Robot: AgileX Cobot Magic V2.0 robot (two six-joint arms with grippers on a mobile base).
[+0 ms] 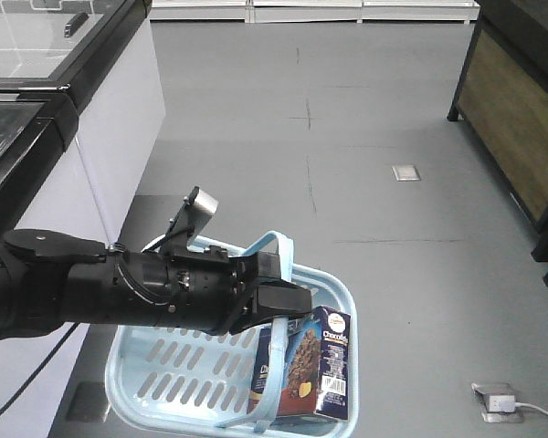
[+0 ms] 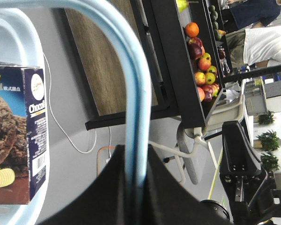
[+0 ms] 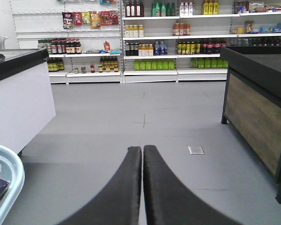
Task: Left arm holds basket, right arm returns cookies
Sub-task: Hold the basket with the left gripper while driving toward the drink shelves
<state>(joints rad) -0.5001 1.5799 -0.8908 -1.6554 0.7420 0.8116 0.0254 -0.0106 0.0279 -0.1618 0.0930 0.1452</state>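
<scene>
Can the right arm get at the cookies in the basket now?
Probably yes: the cookies stand upright in the basket, top uncovered. But the left hand grips a handle beside them, and the right hand is shut, aimed past the basket.

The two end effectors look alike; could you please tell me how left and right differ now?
The left end effector is shut on the handle of the basket, while the right end effector is shut on nothing. The left end effector sits over the basket with the cookies inside; the right end effector faces the shop aisle, the basket at its view's edge. Both are black and closed.
</scene>
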